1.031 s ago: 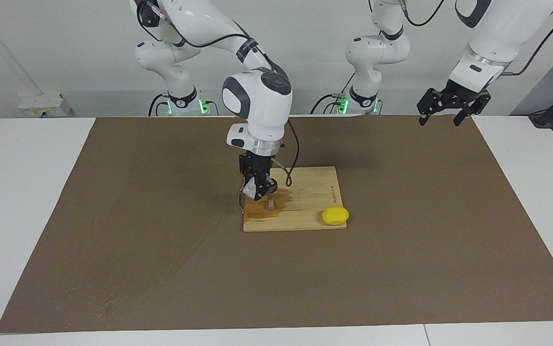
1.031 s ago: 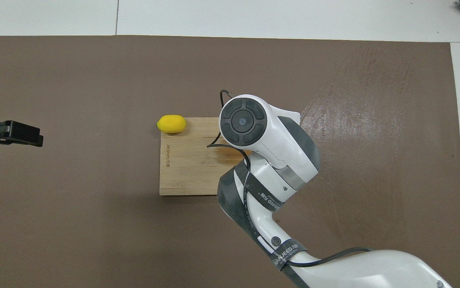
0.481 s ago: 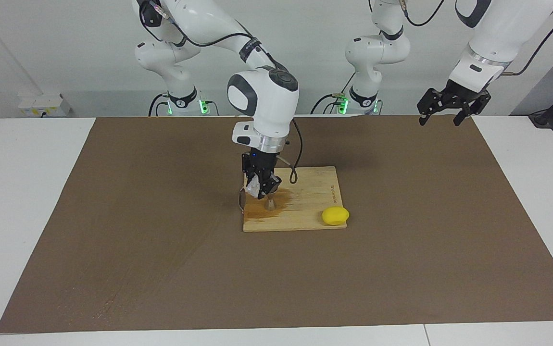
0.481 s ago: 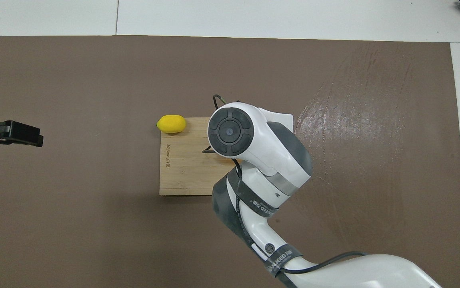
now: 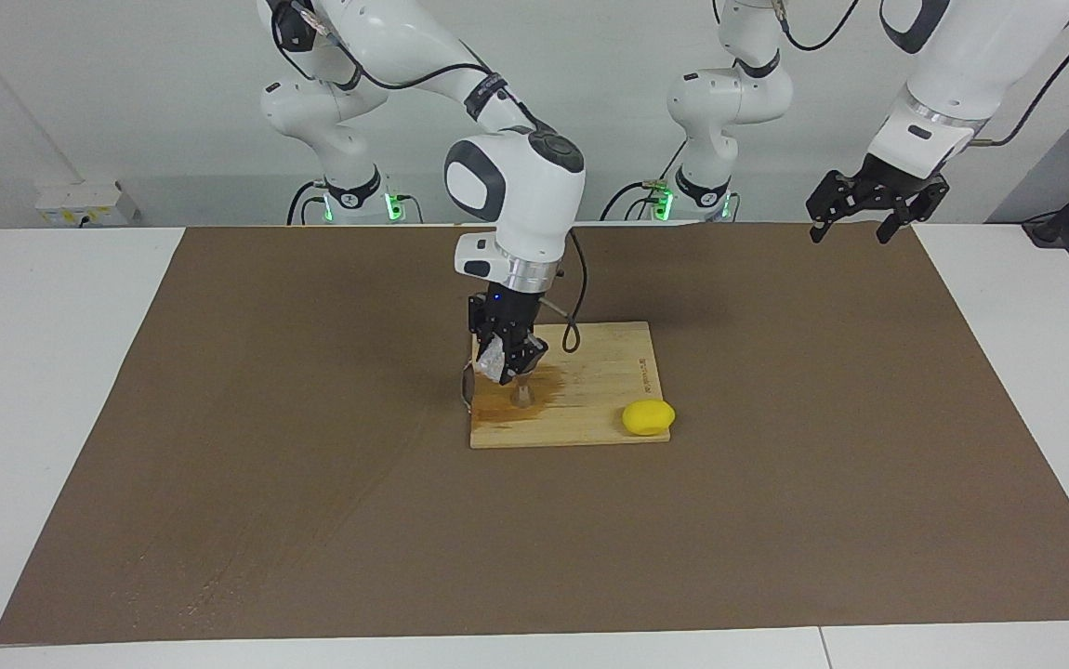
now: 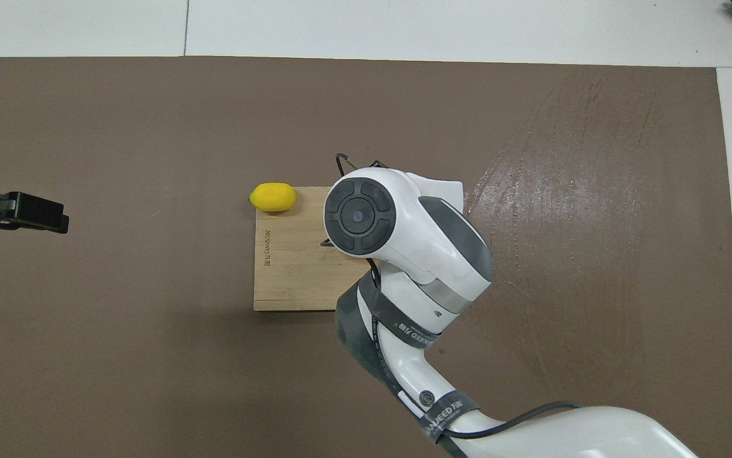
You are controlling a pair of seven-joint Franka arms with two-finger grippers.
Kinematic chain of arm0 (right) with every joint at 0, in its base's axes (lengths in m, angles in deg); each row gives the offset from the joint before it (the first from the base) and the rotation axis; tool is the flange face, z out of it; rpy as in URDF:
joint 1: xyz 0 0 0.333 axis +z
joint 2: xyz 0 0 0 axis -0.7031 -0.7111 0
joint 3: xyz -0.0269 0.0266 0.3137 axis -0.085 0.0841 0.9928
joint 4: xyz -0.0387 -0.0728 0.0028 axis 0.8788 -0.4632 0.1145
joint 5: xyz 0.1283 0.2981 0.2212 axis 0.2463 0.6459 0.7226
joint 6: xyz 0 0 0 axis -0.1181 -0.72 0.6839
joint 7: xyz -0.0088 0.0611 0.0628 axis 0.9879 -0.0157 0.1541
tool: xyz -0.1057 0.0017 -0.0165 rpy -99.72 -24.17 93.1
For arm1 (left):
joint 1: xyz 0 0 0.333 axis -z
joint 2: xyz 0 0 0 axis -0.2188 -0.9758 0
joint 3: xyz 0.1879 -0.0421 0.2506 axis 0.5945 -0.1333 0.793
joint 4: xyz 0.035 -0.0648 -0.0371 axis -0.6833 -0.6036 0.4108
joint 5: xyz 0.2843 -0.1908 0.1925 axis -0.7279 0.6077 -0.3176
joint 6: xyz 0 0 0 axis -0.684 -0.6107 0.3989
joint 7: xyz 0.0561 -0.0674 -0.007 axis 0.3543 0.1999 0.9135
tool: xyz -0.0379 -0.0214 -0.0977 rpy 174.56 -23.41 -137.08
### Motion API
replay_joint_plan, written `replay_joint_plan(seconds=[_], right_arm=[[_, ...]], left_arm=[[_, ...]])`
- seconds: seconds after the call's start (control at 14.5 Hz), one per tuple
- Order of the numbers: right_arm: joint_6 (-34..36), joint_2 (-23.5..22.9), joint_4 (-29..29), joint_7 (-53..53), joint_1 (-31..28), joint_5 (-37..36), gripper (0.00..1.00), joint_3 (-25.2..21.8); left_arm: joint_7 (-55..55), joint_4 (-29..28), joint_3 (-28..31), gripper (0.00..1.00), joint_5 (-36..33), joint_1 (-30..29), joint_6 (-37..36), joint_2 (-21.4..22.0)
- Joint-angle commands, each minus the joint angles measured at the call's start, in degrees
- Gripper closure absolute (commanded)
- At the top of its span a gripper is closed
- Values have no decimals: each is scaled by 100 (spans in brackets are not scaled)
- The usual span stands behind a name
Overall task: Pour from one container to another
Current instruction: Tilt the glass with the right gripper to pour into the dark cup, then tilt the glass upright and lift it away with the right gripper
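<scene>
1. The right pincer [image 5: 508, 370] sits low over the middle of the frame in the facing view, closed on the clear glass cup [image 5: 490, 362], which it holds tilted just above the small metal jigger [image 5: 521, 394]. The jigger stands upright on the wooden cutting board [image 5: 604, 372], near the board's edge toward the right arm's end of the tabletop [image 5: 60, 372].
2. The left pincer [image 5: 872, 209] waits in the upper right of the facing view, jaws spread wide and empty, raised over the mat's corner, well apart from the board.
3. Risk: the jigger's mouth is narrow, and a dark wet stain [image 5: 548, 386] already spreads on the board around it. If the cup's lip is not centred over that mouth, more liquid will likely miss.
4. Risk: the pincer hangs very close to the jigger. A small dip or sideways drift could knock it over, since its waist is thin and nothing steadies it.
5. Risk: glass is slick, so a tilted cup may slip in the grip.
6. A yellow lemon [image 5: 648, 417] lies at the board's lower right corner in the facing view, clear of the pour.
7. In the overhead view the right arm covers both cup and jigger, so alignment cannot be checked from there.
</scene>
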Motion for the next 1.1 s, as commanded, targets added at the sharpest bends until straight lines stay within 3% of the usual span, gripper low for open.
replay_joint_plan(seconds=[0.0, 1.03], right_arm=[[85, 75, 42, 136, 9, -190, 100, 16], [85, 49, -81, 144, -351, 1207, 100, 43]], left_arm=[[-36, -72, -17, 0, 70, -61, -87, 122], [-36, -72, -17, 0, 70, -61, -87, 122]])
